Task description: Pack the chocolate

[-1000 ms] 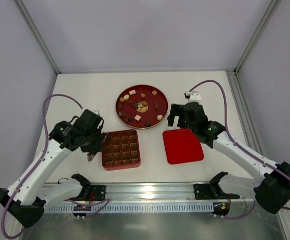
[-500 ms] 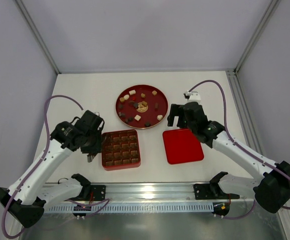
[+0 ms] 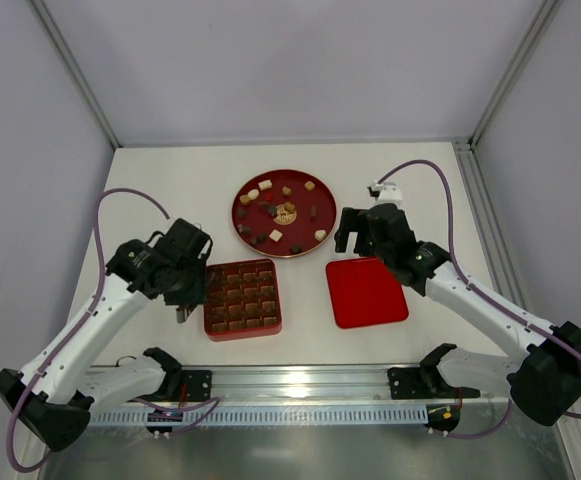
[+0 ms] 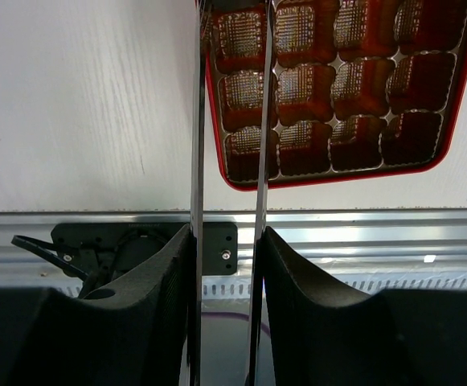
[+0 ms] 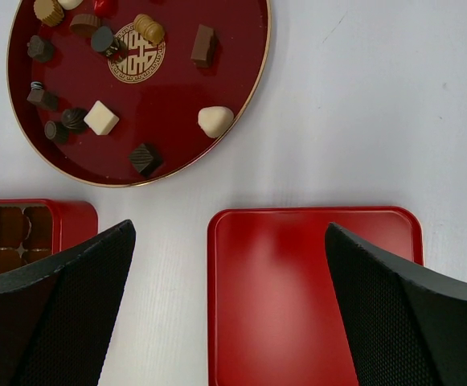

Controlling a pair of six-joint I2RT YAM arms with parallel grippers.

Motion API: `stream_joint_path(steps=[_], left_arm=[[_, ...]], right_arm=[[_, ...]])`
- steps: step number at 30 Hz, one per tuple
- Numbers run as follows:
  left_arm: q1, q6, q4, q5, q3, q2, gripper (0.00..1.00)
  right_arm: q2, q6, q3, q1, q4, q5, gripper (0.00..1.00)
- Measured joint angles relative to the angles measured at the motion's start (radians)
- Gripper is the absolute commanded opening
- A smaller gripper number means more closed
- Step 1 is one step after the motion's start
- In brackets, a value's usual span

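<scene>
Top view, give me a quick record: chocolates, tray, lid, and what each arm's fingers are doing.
chocolates: loose on the round plate, far centre
tray: near-left of plate, visible cells look empty
lid: flat on table, right of tray
left fingers: slightly apart at tray's left edge, nothing seen between
right fingers: wide open, above lid's far edge, holding nothing

Overhead view spans everything — wrist views, close, share the tray (image 5: 76, 221).

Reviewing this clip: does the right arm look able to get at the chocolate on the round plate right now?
Probably yes: the right gripper hangs open beside the plate, with nothing between it and the chocolate; the lid lies flat below.
</scene>
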Motion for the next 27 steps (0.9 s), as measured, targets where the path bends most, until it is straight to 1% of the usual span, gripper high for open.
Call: stream_joint_path(steps=[15,27], left_arm=[[0.0,0.001,0.005,-0.023,0.011,0.034,0.39],[0.0,0.011,-0.006,-0.011,0.166,0.086,0.39]], right_arm=[[0.002,0.0,0.0,0.0,0.002,-0.007,1.0],[0.002,0.0,0.0,0.0,0.008,-0.007,1.0]])
